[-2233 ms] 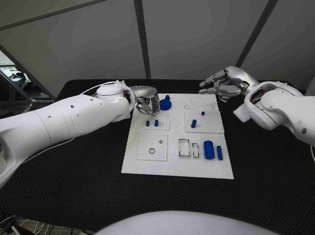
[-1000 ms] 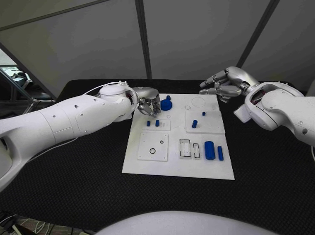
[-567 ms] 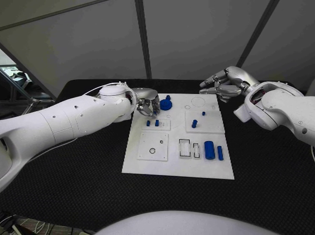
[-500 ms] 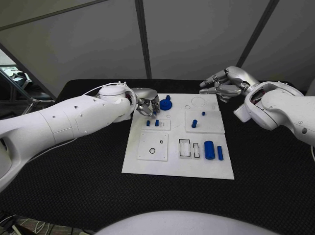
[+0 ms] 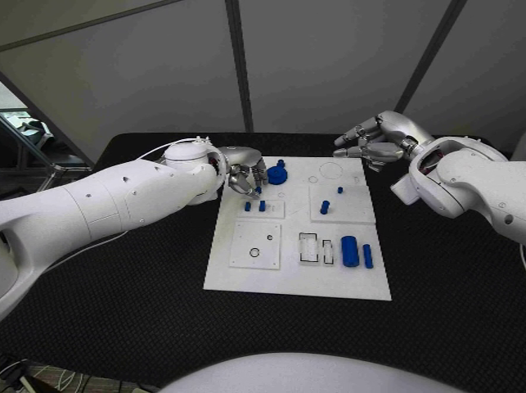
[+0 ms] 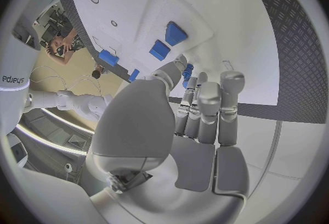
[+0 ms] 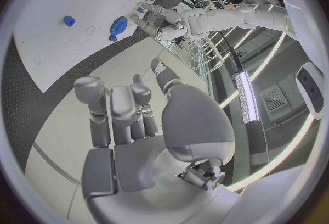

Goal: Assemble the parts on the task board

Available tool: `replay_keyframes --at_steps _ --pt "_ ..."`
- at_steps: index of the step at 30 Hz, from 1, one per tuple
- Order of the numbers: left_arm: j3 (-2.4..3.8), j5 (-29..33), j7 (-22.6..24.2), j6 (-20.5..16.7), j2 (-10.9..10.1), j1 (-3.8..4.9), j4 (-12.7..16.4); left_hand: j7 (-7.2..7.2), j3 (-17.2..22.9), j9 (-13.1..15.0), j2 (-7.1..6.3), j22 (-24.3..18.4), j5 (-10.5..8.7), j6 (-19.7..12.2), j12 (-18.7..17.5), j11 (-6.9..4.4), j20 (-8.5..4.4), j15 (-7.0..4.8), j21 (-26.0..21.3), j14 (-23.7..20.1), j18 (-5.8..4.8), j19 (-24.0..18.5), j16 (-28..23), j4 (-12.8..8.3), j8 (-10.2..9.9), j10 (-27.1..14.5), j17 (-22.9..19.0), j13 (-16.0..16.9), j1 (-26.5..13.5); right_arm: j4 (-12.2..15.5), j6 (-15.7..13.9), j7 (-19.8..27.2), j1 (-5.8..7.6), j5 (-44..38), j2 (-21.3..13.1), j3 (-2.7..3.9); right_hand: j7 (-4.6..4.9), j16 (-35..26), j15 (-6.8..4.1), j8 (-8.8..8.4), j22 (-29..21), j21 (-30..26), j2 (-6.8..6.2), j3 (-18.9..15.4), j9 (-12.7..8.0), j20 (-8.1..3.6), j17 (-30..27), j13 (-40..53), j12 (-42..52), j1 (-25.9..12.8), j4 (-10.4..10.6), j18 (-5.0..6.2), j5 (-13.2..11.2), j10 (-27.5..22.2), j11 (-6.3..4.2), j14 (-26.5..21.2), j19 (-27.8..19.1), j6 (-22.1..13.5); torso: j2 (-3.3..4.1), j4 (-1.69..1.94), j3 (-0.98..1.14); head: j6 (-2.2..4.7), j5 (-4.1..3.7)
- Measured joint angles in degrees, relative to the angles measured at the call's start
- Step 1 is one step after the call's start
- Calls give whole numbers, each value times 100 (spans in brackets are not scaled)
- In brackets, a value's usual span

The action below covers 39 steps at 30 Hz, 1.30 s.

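Left hand (image 5: 245,178) over task board (image 5: 268,274) far-left corner

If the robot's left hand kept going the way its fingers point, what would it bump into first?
Probably the white task board. The left hand hangs at its far left corner, fingers pointing down beside the round blue part. Two small blue pegs stand just nearby, though depth is hard to judge.

both arms have smooth white rounded shells with small dark screw holes. a thin white cable runs along the left arm. the left hand (image 5: 246,175) and right hand (image 5: 375,140) are silver metal with grey segmented fingers.
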Motion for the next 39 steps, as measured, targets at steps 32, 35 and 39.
replay_keyframes --at_steps 32,35,39 --pt "332 3104 423 -764 -1108 -11 673 200 145 15 193 -1294 1 654 345 -105 -63 -73 -2043 -951 0 -858 -2314 98 187 471 -2263 11 140 -233 272 -717 -150 -2261 -31 -36 40 -410 93 -20 281 90 -2 1091 85 110 -238 -4411 -4903 334 -630 0 0 -715 164 71 195 574 4 8 -4 175 -328" --pt "336 4062 583 -860 -1251 -61 947 194 152 29 221 -1358 1 709 401 -135 -63 -73 -2115 -951 1 -858 -2416 105 187 586 -2321 59 112 -234 356 -909 -223 -2875 23 -60 59 -367 96 -20 341 124 -31 1114 84 119 -187 -4569 -5067 363 -639 0 0 -715 164 69 203 593 4 7 -4 214 -442" --pt "333 5132 793 -929 -1378 -136 1235 173 152 40 238 -1409 1 730 424 -153 -63 -73 -2181 -951 1 -858 -2485 105 187 604 -2360 88 95 -257 431 -1111 -306 -3513 96 -71 59 -284 134 -20 440 196 -62 1124 71 154 -107 -4698 -5205 394 -632 0 0 -725 174 71 238 593 3 6 -5 247 -554"
